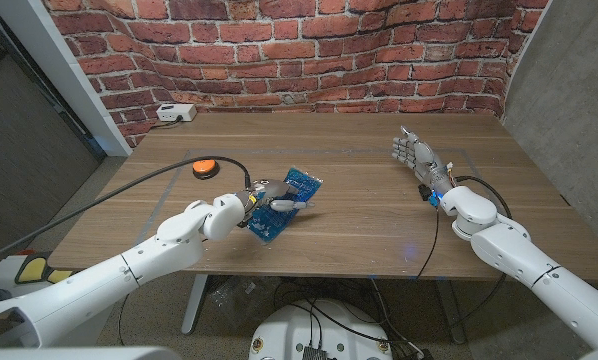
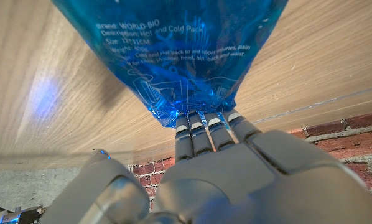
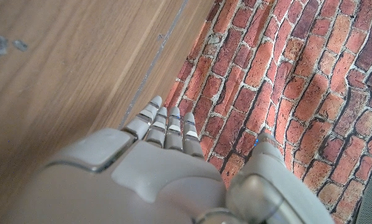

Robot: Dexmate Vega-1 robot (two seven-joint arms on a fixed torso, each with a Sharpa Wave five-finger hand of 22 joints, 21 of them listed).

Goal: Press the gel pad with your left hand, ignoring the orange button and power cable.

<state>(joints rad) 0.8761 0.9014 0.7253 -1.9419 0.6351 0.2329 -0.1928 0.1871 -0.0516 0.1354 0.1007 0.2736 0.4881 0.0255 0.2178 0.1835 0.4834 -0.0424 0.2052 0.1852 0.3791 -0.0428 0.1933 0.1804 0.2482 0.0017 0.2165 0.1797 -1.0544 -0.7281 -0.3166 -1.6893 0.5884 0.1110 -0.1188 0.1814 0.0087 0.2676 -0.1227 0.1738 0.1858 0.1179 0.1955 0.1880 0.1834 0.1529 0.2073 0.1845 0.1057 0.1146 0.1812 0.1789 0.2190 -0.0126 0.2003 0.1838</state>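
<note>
head view looks down from above over whole table point(image 1: 379, 215), brick wall point(image 1: 279, 50) behind. left wrist view close along left hand point(image 2: 236, 174) onto gel pad point(image 2: 173, 50), shared with head. right wrist view along right hand point(image 3: 148, 174), toward wall, table edge.

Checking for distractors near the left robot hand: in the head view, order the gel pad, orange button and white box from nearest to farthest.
1. Gel pad, under the left robot hand.
2. Orange button, behind it, leftward.
3. White box, by the wall.
</note>
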